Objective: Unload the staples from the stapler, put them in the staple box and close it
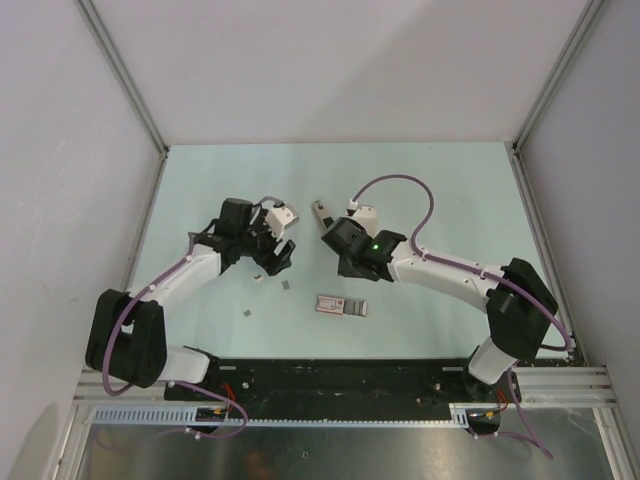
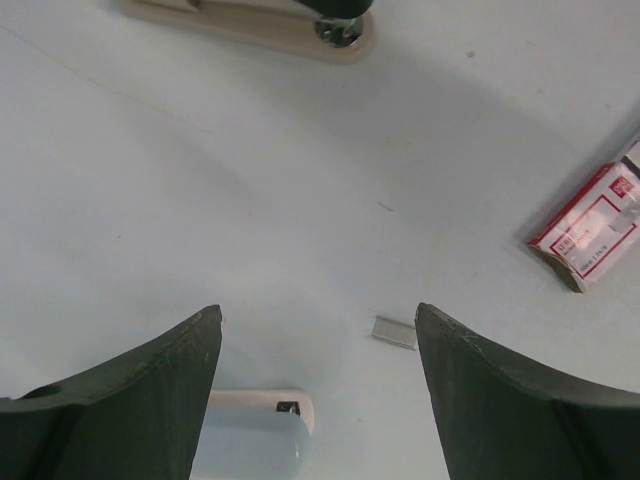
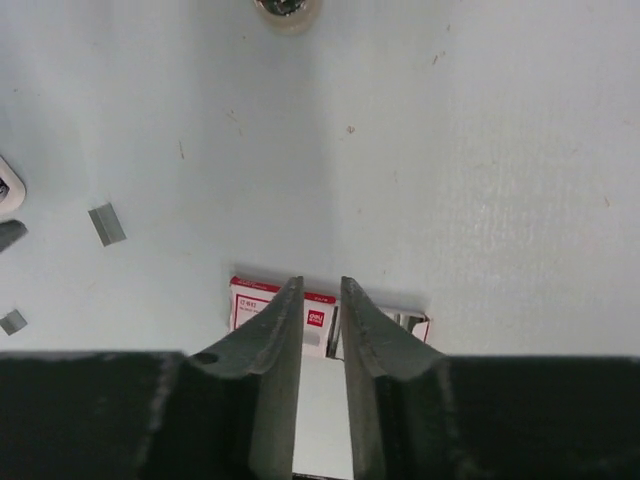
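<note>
The stapler (image 1: 320, 214), beige with a dark top, lies past the middle of the table. Only its riveted end (image 2: 335, 30) shows at the top of the left wrist view, and likewise in the right wrist view (image 3: 285, 8). Small grey staples lie loose on the table (image 1: 287, 284) (image 1: 246, 312). One strip (image 2: 395, 332) lies just inside my left gripper's right finger. My left gripper (image 2: 318, 312) is open and holds nothing. My right gripper (image 3: 320, 282) points down above the staple box, jaws slightly parted and empty. More staples (image 3: 106, 224) (image 3: 12, 322) lie to its left.
A red-and-white staple box (image 1: 342, 305) (image 2: 590, 230) (image 3: 250, 300) lies near the front middle. A pale blue piece with a cream base (image 2: 250, 440) sits low between my left fingers; I cannot tell what it is. Grey walls enclose the table.
</note>
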{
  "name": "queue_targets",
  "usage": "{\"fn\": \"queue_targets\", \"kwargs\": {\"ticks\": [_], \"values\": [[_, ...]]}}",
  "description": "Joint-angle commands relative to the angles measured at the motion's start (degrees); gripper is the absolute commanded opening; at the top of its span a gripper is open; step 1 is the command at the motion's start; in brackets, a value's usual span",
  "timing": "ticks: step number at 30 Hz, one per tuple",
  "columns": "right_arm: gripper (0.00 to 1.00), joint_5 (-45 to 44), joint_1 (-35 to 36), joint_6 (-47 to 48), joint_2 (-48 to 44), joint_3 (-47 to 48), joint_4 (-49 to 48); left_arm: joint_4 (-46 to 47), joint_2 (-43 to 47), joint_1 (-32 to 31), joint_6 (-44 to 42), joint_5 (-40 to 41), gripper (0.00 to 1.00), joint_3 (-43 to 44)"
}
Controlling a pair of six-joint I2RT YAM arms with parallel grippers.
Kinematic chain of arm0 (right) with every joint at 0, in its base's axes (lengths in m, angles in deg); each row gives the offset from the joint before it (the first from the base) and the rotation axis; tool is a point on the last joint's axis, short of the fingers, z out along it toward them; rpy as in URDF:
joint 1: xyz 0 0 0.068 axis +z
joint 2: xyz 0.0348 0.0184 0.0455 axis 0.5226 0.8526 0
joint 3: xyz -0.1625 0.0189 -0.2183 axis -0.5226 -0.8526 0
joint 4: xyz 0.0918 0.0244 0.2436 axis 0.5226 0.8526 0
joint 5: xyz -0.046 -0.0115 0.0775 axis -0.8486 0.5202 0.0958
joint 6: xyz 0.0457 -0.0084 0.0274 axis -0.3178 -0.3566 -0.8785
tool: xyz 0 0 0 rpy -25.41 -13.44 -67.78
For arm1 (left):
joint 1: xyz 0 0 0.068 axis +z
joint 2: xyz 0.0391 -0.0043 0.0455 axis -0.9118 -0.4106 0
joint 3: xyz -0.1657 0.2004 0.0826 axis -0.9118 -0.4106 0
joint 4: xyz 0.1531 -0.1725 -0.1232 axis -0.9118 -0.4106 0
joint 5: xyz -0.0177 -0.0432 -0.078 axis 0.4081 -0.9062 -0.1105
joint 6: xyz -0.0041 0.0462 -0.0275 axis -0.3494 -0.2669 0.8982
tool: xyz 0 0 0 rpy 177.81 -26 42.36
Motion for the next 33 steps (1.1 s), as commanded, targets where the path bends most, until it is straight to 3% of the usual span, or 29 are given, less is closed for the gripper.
{"fn": "queue_targets", "kwargs": {"ticks": [1,6,13,18,21,26,33], "values": [[0.32,-1.75,-0.55,3.32,-3.76,-0.38,-3.25,-1.34,1.05,-2.58,-4.70,-2.98,0.85,-0.42],[0.39,-2.89,-1.07,3.90,-6.70,-0.98,-3.37,-5.21,1.00,-5.15,-7.18,-1.80,0.96,-0.54],[0.39,-4.03,-0.93,3.37,-10.55,-3.95,-3.74,-6.82,2.02,-6.63,-7.03,1.16,0.99,-2.43],[0.39,-4.39,-1.00,3.38,-13.06,-5.74,-3.74,-7.18,6.81,-6.67,-25.38,3.13,1.00,-5.72],[0.39,-5.07,-1.22,3.31,-14.23,-6.42,-3.85,-8.05,4.73,-6.68,-34.61,4.86,1.00,-4.31],[0.39,-5.28,-1.44,2.71,-16.14,-7.79,-4.68,-9.07,-3.98,-6.69,-40.38,6.48,0.99,0.49],[0.39,-4.52,-2.63,2.98,-17.97,-8.81,-4.74,-9.07,-7.78,-6.68,-47.07,6.93,0.99,1.21]]}}
